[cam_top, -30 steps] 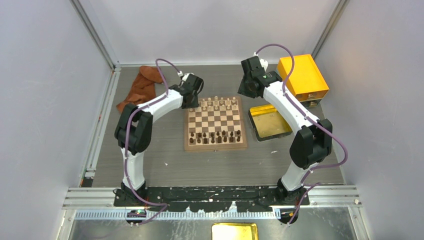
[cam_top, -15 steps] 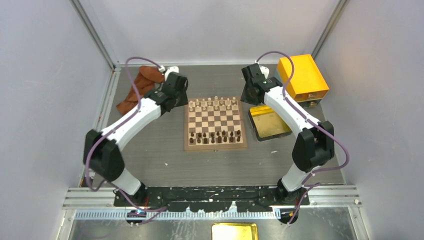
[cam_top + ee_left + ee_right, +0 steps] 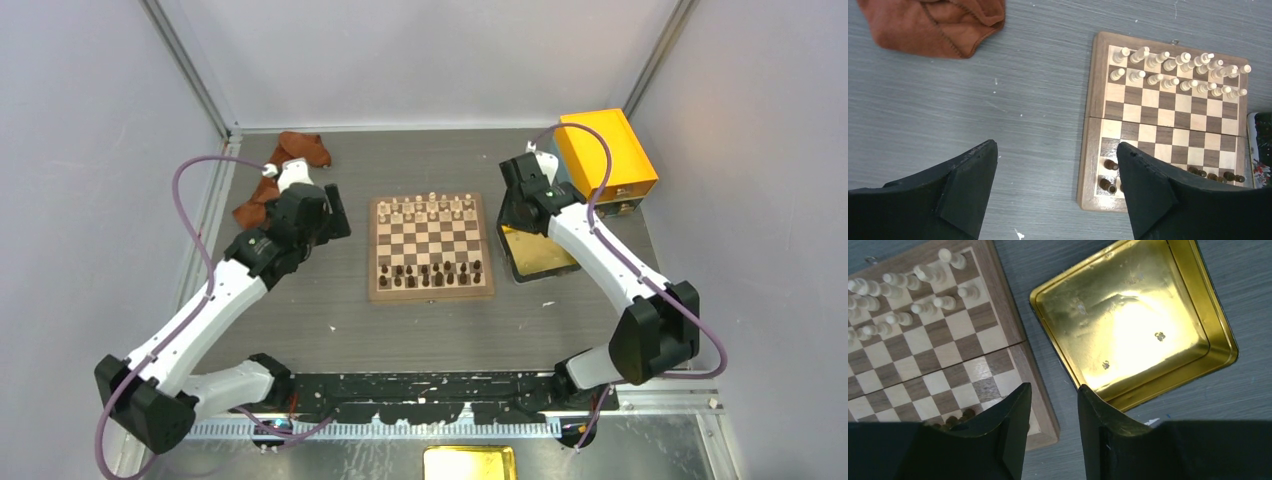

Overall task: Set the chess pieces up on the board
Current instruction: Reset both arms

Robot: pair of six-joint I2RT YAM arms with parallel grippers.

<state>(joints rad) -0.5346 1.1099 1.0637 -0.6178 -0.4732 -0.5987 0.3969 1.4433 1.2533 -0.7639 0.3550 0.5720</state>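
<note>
The board (image 3: pixel 430 292) lies mid-table. The pale chess pieces (image 3: pixel 432 209) stand in its two far rows, and dark chessmen (image 3: pixel 432 273) fill the two near rows. My left gripper (image 3: pixel 333 224) hovers over bare table left of the board. In the left wrist view the gripper (image 3: pixel 1056 145) is wide open with nothing between its fingers, beside the board (image 3: pixel 1093 100) and its pale pieces (image 3: pixel 1178 70). My right gripper (image 3: pixel 512 222) hangs over the strip between board and tray. The right wrist view shows it (image 3: pixel 1054 386) open and empty, with the pale pieces (image 3: pixel 903 290) at upper left.
A shallow golden tray (image 3: pixel 545 258) (image 3: pixel 1198 305) lies right of the board. An orange-yellow box (image 3: pixel 605 155) stands at the back right. A brown cloth (image 3: pixel 285 165) (image 3: pixel 938 25) is bunched at the back left. Another golden tray (image 3: pixel 470 463) sits below the arm bases.
My left arm has swung left and up from the board's far left corner, and its jaws have opened wide. My right arm has come nearer, over the board-tray gap, with its jaws wider.
</note>
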